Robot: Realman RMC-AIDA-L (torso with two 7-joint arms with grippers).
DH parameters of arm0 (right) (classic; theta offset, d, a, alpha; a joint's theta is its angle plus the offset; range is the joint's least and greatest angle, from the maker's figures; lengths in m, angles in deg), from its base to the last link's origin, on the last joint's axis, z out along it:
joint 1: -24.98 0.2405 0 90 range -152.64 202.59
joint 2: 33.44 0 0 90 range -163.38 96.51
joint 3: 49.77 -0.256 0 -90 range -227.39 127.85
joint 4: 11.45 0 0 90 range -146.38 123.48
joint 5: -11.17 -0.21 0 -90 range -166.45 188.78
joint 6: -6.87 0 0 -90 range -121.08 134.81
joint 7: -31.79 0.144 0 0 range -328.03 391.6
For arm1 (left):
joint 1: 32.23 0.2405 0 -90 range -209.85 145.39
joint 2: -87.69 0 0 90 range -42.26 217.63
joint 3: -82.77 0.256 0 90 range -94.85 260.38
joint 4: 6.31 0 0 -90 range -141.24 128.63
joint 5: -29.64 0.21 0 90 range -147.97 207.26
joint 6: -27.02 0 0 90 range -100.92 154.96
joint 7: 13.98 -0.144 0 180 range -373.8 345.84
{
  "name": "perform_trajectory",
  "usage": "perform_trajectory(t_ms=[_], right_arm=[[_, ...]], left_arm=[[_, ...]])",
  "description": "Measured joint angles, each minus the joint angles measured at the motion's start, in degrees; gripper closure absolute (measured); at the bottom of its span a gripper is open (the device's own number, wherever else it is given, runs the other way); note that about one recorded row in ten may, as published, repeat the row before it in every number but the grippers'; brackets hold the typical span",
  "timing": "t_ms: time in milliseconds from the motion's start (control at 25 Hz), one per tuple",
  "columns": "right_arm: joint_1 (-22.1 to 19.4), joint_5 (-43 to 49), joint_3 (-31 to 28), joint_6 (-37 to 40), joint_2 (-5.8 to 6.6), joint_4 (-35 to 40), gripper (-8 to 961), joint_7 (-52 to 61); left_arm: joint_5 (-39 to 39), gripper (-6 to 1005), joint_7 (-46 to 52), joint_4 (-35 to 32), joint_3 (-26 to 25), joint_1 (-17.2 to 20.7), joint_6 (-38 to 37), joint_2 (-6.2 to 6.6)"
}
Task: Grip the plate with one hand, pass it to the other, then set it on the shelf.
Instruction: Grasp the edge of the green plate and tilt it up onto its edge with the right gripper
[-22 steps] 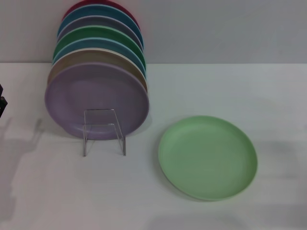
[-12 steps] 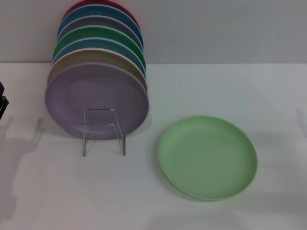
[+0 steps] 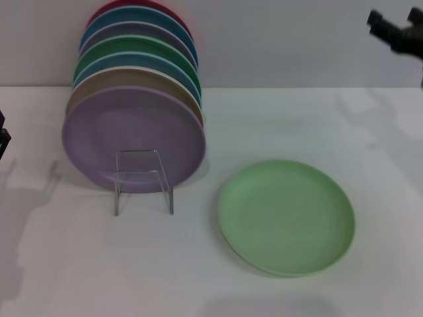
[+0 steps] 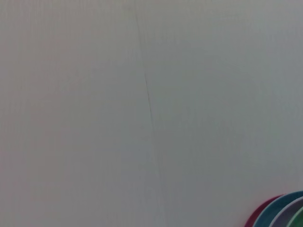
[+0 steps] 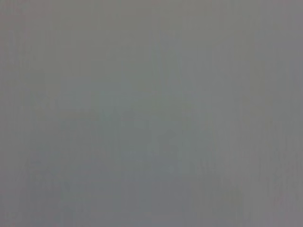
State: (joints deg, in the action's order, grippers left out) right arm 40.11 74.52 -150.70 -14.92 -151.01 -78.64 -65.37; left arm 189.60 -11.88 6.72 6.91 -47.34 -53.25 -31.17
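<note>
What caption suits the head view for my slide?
Light green plate lies flat on the table, right of the rack of upright plates; right gripper enters high above.

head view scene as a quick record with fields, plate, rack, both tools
plate: mint-green plate flat on the white table, untouched
rack: metal wire rack left of the plate, lavender plate at the front of a leaning row of plates
right tool: right tool high at the far right, nothing in it
left tool: left tool only a sliver at the left edge
task stage: no grip yet
</note>
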Motion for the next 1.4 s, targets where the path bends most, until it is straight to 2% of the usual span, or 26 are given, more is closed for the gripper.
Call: perform_trajectory(t_ms=[80, 120, 160, 200, 280, 320, 360, 480, 520, 560, 720, 840, 920, 1040, 1240, 1320, 1400], right_arm=[[-0.42, 14.14, 0.62, 3.68, 0.35, -6.67, 123, 16.74], [-0.28, 29.69, -0.90, 2.76, 0.51, -11.95, 123, 36.24], [-0.28, 29.69, -0.90, 2.76, 0.51, -11.95, 122, 36.24], [0.08, 36.04, -1.83, 0.78, 0.54, -13.68, 122, 44.09], [1.31, 48.01, -4.07, -6.56, 0.57, -16.67, 122, 58.54], [2.68, 58.07, -6.27, -16.34, 0.44, -18.96, 122, 69.58], [2.68, 58.07, -6.27, -16.34, 0.44, -18.96, 123, 69.58], [4.10, 64.88, -9.45, -29.53, 0.21, -20.32, 123, 77.85], [4.82, 65.21, -12.34, -37.82, 0.21, -20.51, 123, 78.45], [4.82, 65.21, -12.34, -37.82, 0.21, -20.51, 124, 78.45], [5.97, 65.08, -19.62, -53.12, 0.19, -22.66, 124, 80.97], [6.24, 66.76, -21.19, -57.35, 0.37, -23.83, 125, 82.29], [7.33, 71.18, -22.25, -62.92, 1.06, -24.17, 125, 83.70], [7.88, 73.24, -22.34, -65.75, 1.21, -23.39, 126, 83.81], [10.12, 76.13, -22.37, -69.03, 1.37, -17.68, 125, 83.27], [12.14, 78.17, -22.12, -69.32, 2.00, -12.88, 125, 82.38], [12.92, 79.35, -22.05, -69.34, 2.24, -11.46, 125, 82.03]], left_arm=[[0.00, 188, -0.04, 0.10, -0.05, -0.09, 0.02, 0.00], [-0.01, 188, -0.08, 0.16, -0.08, -0.21, 0.07, 0.02], [-0.01, 188, -0.08, 0.16, -0.08, -0.21, 0.07, 0.02], [-0.02, 188, -0.08, 0.13, -0.11, -0.34, 0.08, 0.03], [-0.09, 189, -0.09, -0.08, -0.21, -0.65, 0.09, 0.03], [-0.08, 189, -0.09, -0.07, -0.29, -0.74, 0.10, 0.04], [-0.09, 189, -0.10, 0.01, -0.58, -0.80, 0.11, 0.07], [-0.10, 189, -0.11, -0.04, -1.32, -1.15, 0.16, 0.10], [-0.10, 189, -0.13, -0.27, -1.74, -1.58, 0.66, 0.12], [-0.10, 190, -0.13, -0.27, -1.74, -1.58, 0.66, 0.12], [-0.09, 190, -0.15, -0.42, -2.80, -2.17, 2.17, 0.13], [-0.09, 190, -0.16, -0.46, -3.03, -2.23, 2.50, 0.17], [-0.08, 191, -0.17, -0.39, -3.10, -2.28, 2.65, 0.23], [-0.08, 191, -0.17, -0.10, -3.14, -2.29, 2.66, 0.23], [-0.07, 192, -0.17, 0.14, -3.15, -2.43, 2.71, 0.22], [-0.08, 192, -0.17, -0.20, -3.16, -2.97, 2.74, 0.21], [-0.08, 192, -0.17, -0.31, -3.16, -3.10, 2.74, 0.21]])
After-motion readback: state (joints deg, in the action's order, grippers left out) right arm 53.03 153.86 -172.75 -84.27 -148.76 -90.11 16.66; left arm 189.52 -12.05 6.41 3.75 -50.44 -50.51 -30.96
